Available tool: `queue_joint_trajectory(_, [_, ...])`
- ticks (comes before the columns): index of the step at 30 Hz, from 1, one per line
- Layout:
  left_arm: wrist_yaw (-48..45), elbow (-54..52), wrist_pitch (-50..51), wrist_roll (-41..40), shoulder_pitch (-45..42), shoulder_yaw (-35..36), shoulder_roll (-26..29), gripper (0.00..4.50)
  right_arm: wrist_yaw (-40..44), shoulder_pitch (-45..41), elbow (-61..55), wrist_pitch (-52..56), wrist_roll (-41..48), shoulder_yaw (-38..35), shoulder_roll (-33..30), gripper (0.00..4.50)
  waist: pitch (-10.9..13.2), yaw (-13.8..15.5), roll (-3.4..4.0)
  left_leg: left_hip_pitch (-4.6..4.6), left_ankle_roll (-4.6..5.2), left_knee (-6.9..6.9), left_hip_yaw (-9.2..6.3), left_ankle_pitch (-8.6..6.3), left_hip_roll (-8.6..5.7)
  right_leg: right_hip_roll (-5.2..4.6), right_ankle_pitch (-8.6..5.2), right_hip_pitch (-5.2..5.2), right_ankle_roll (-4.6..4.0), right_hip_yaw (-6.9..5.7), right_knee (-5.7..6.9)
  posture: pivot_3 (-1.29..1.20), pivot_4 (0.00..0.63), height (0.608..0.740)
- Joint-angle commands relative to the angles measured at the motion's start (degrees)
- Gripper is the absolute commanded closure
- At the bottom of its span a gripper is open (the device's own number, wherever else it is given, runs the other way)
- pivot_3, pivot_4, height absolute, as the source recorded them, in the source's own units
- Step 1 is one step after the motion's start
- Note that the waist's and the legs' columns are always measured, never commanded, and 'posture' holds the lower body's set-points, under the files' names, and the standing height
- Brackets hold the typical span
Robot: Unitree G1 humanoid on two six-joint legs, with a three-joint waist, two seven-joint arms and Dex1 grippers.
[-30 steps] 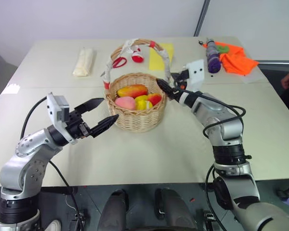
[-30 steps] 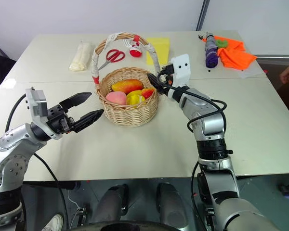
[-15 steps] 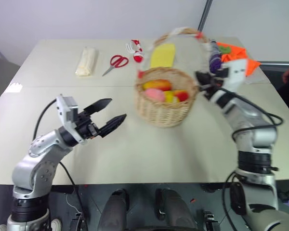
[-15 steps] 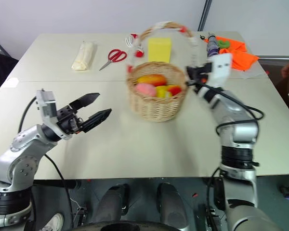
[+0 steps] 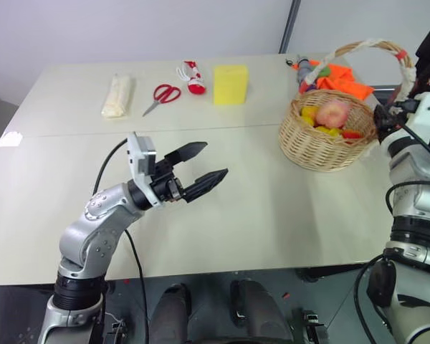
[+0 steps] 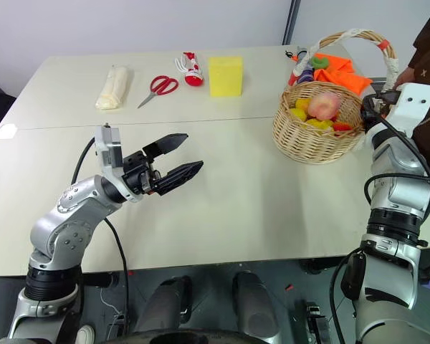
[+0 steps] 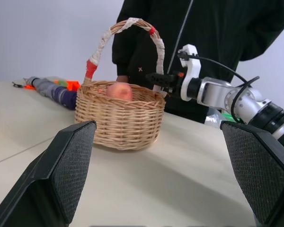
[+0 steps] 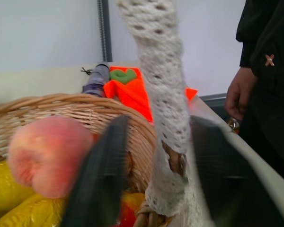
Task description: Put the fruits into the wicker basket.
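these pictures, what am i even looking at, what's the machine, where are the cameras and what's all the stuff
It is a humanoid robot with two arms, each ending in a two-fingered black gripper. Two pictures come from cameras in its head, looking down over a pale table. The other two come from cameras on its wrists, looking along the fingers.

The left gripper hangs open above the table, holding nothing. The right gripper has its fingers either side of the wrapped handle of the wicker basket, with gaps showing, so it is not clamped. The basket holds toy fruits, a pink peach on top.

At the far edge lie a rolled cloth, red scissors, a yellow sponge block and an orange cloth. A person in dark clothes stands beside the table.
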Motion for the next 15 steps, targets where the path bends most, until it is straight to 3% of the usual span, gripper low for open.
queue_joint_trajectory(1, [1.54, 0.46, -0.38, 1.93, 1.36, 0.57, 0.63, 0.0, 1.57, 4.59, -8.41, -0.74, 3.17, -2.74, 0.19, 0.51, 0.0, 0.16, 0.0, 0.0, 0.01, 0.0, 0.01, 0.0, 0.0, 0.0, 0.01, 0.0, 0.05, 0.03, -0.01, 0.0, 0.15, 0.74])
queue_joint_trajectory(10, [6.2, 3.07, -5.51, 7.23, 9.05, 7.08, 1.45, 0.0, 6.22, 21.03, -26.08, -9.73, 2.64, -3.09, 0.61, 0.51, -0.01, 1.09, 0.01, 0.19, 0.07, 0.0, 0.29, -0.04, -0.01, 0.0, -0.03, 0.05, 0.07, 0.32, -0.06, 0.0, 0.15, 0.74])
queue_joint_trajectory(15, [9.03, 6.05, -9.14, 13.02, 13.66, 11.28, 3.6, 0.0, 18.87, 25.67, -32.3, -8.83, 8.38, 3.52, -0.23, 0.51, -0.01, 0.98, 0.01, 0.55, 0.07, -0.04, 0.49, -0.05, 0.0, 0.01, -0.23, 0.3, 0.1, 0.54, -0.09, 0.0, 0.15, 0.74])
